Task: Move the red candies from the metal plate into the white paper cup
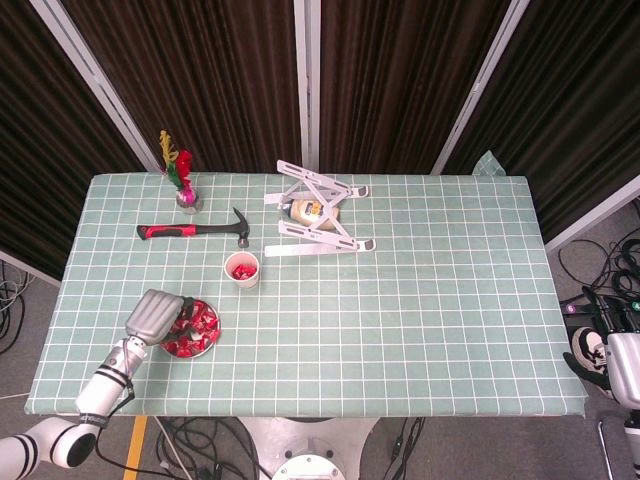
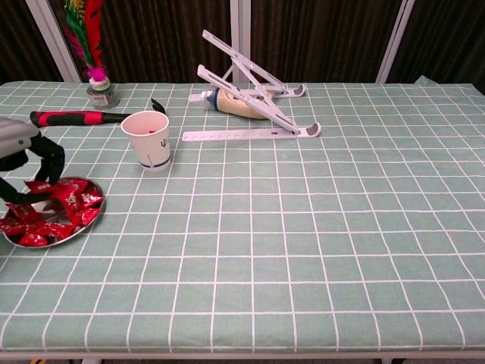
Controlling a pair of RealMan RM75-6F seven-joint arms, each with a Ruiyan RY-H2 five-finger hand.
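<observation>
The left hand hangs over the near-left corner of the table, its dark fingers curled down into the plate; from the chest view a red candy sits pinched between the fingertips, just above the heap, so the hand is grasping that candy. From the head view the same hand shows its grey back and dark fingers, covering the plate's left part; the grasp itself is hidden there. The candies lie piled under and to the right of the fingers, filling the plate; they show red beside the hand from above too.

The cup stands beyond the hand and to its right, apart from the plate, upright, with something red in it; the head view shows red pieces at its bottom. Farther off past the cup lies a hammer with a red and black handle, and beyond the hand's far side a small pot of feathers. Well to the right of the hand a white folding stand rests on the cloth, with a bottle lying under its raised frame.

The right hand shows only as a pale shape off the table's right edge, low beside the cables; I cannot tell whether it is clenched or slack.
</observation>
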